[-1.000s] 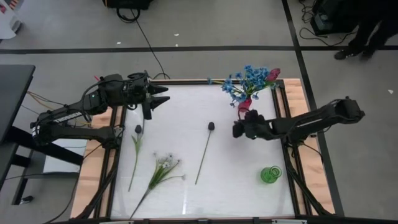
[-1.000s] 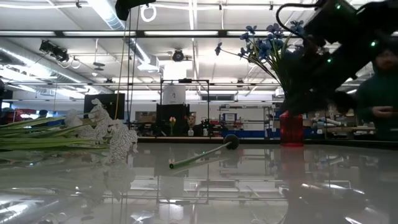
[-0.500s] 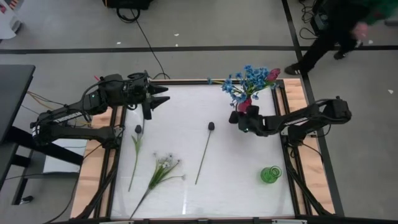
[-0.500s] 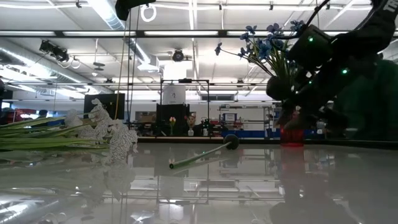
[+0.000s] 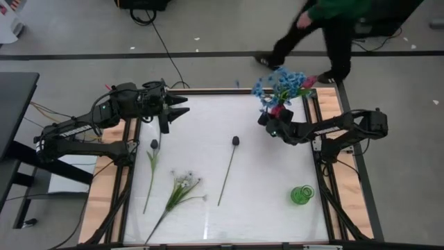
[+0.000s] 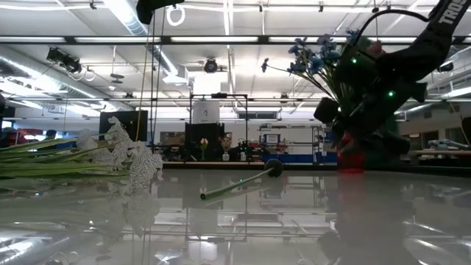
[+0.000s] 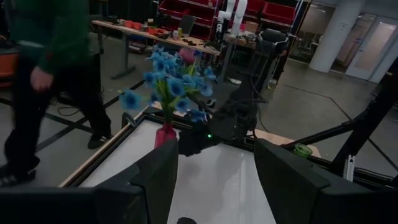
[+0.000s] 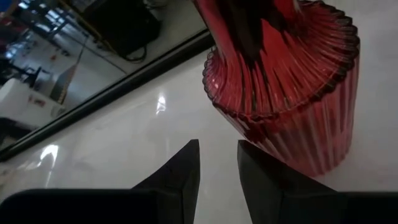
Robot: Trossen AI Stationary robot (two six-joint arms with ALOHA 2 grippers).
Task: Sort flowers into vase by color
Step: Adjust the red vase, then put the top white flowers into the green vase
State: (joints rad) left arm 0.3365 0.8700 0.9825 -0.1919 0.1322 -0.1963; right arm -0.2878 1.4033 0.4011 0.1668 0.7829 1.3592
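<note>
At two o'clock, the right gripper (image 8: 216, 163), fingers narrowly parted and holding nothing, faces the red ribbed vase (image 8: 292, 93); the left gripper (image 5: 173, 110) waits spread at ten o'clock.

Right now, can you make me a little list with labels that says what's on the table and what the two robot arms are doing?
Red ribbed glass vase: far right corner of the table, holding the blue flower bunch and a pink bud
Right gripper: right beside the red vase, fingers narrowly apart, holding nothing
Left gripper: open, hovering over the far left of the table
Small green glass vase: near right, no flowers
White flower spray: lying flat, near left
Two dark-budded stems: lying flat
Person in green top: walking past beyond the table
</note>
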